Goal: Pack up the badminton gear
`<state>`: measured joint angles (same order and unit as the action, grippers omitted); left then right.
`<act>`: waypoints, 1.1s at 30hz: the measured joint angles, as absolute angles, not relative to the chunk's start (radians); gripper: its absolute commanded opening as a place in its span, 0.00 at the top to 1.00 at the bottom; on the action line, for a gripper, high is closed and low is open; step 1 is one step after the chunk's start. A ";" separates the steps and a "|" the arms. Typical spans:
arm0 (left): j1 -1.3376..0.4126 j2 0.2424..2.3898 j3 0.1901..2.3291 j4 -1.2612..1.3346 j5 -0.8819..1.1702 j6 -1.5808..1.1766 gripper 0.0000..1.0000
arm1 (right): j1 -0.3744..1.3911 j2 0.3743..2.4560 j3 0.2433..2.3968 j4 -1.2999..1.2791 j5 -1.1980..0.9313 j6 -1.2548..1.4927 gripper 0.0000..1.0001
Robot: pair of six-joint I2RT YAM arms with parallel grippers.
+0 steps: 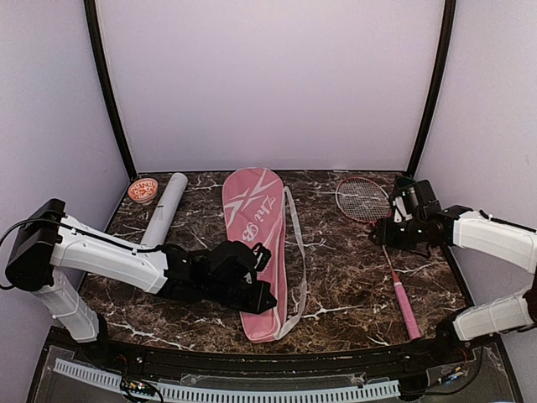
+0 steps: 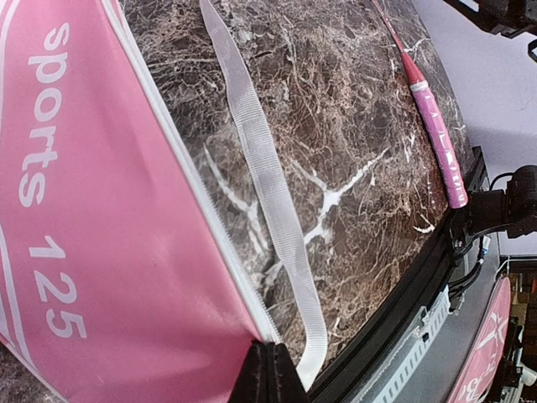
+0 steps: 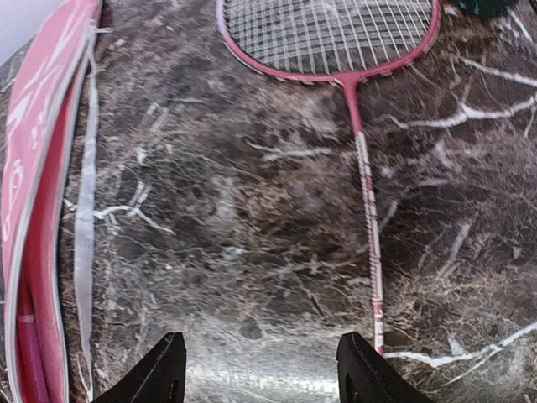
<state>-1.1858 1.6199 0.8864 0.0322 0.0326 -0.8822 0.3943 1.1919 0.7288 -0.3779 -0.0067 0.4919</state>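
The left pincer pinched the bag edge, probably holding it open; the right pincer hung released by the racket.

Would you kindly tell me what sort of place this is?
Probably a robot test booth, not a home: plain lilac walls close in a marble-patterned table, with the left arm and right arm mounted at its near edge.
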 measured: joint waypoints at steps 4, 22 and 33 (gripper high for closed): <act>-1.183 1.620 0.878 0.039 0.033 -0.882 1.00 | 0.315 1.245 0.722 -0.411 -0.038 0.458 0.46; -1.175 1.620 0.854 0.082 0.038 -0.883 1.00 | 0.299 1.486 0.711 -0.336 0.172 0.480 0.56; -1.163 1.620 0.854 0.082 0.041 -0.882 1.00 | 0.292 1.554 0.724 -0.237 0.122 0.492 1.00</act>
